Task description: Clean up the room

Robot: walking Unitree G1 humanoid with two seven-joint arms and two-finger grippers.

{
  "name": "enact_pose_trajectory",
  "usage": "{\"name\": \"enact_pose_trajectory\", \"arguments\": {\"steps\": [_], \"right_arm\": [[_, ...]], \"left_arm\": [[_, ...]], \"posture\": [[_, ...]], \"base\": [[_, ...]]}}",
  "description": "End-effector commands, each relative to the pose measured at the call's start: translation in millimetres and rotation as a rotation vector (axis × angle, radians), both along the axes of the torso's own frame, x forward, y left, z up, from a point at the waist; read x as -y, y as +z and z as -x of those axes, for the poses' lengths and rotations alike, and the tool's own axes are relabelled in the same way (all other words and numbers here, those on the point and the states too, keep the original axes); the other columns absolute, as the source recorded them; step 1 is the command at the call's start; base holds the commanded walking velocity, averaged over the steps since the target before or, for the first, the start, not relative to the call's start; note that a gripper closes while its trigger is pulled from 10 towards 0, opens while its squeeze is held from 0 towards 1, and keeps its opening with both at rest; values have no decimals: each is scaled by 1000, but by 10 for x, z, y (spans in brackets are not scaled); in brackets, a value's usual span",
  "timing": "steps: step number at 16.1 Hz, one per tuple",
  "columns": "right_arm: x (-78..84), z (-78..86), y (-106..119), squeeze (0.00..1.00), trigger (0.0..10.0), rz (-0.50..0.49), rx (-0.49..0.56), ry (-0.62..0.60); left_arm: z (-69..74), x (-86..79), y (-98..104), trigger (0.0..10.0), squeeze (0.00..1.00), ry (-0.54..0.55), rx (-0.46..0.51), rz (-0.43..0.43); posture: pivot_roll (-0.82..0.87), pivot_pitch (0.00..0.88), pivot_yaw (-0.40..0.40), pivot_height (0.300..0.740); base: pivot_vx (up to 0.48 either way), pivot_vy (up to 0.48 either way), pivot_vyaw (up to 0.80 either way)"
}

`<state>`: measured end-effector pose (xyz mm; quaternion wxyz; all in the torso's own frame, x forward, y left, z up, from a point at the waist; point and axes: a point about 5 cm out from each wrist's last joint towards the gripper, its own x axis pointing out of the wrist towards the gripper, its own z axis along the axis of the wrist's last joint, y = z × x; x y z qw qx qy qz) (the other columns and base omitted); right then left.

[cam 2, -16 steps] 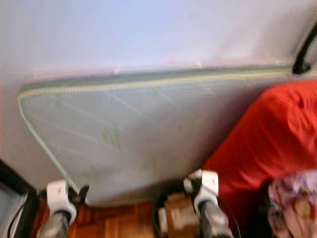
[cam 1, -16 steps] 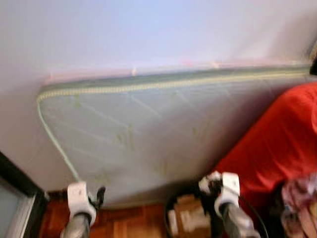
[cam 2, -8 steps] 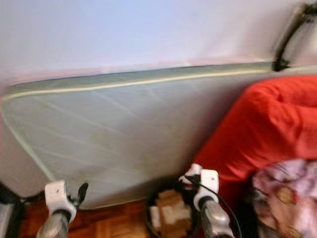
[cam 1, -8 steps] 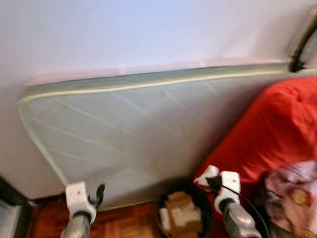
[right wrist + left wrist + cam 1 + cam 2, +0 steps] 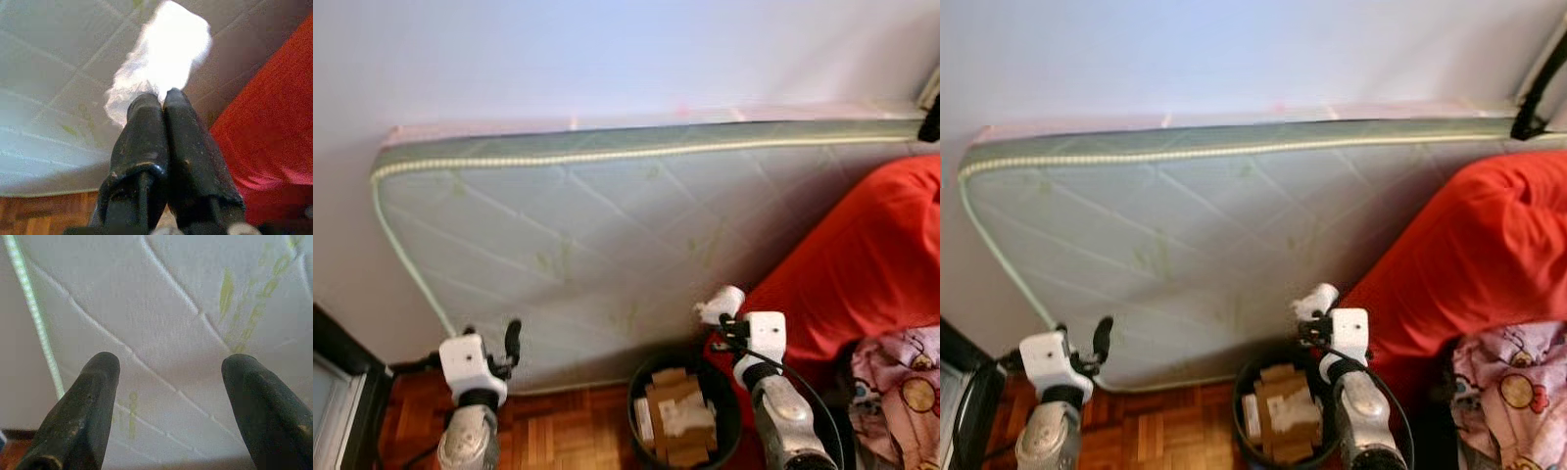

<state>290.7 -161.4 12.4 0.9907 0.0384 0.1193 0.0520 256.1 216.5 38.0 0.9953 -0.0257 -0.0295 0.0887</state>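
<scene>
White tissue held above a black bin

The left gripper (image 5: 164, 382) is spread wide and empty before the leaning mattress (image 5: 607, 235); the tissue (image 5: 161, 58) is pinched in the closed right gripper (image 5: 164, 98) above the bin (image 5: 641, 392), beside a red cover (image 5: 871, 264).

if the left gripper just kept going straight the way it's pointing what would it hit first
Most likely the mattress leaning against the wall. The left gripper is open, and its wrist view looks straight onto that quilted face with nothing between. How far off it is cannot be judged.

Head eyes look down; wrists close, sharing mattress (image 5: 607, 235).
</scene>
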Motion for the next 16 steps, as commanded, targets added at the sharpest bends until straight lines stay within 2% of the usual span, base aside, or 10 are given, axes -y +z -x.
{"name": "enact_pose_trajectory", "arguments": {"steps": [1,3,7,9,12,16], "right_arm": [[9,19,-6,0,10000,10,5,2],[-1,26,-15,0,10000,12,5,9],[-2,9,4,0,10000,15,16,-6],[-9,46,-57,0,10000,6,-22,-19],[5,99,-73,0,10000,-1,4,-46],[1,71,-67,0,10000,7,-8,-53]], "left_arm": [[6,32,37,10000,0,-8,9,-11],[26,23,84,10000,0,-4,25,-19],[96,54,173,10000,0,-18,10,-34],[107,73,195,10000,0,-42,2,-53],[119,81,205,10000,0,-68,-29,-55],[105,97,219,10000,0,-85,-60,-49]], "posture": [[65,114,-90,720],[70,106,-93,695],[75,93,-86,695],[77,95,-75,690],[73,106,-63,675],[76,124,-64,675]], "base": [[0,0,0],[0,0,0],[0,0,0],[0,0,0],[0,0,0],[0,0,0]]}}
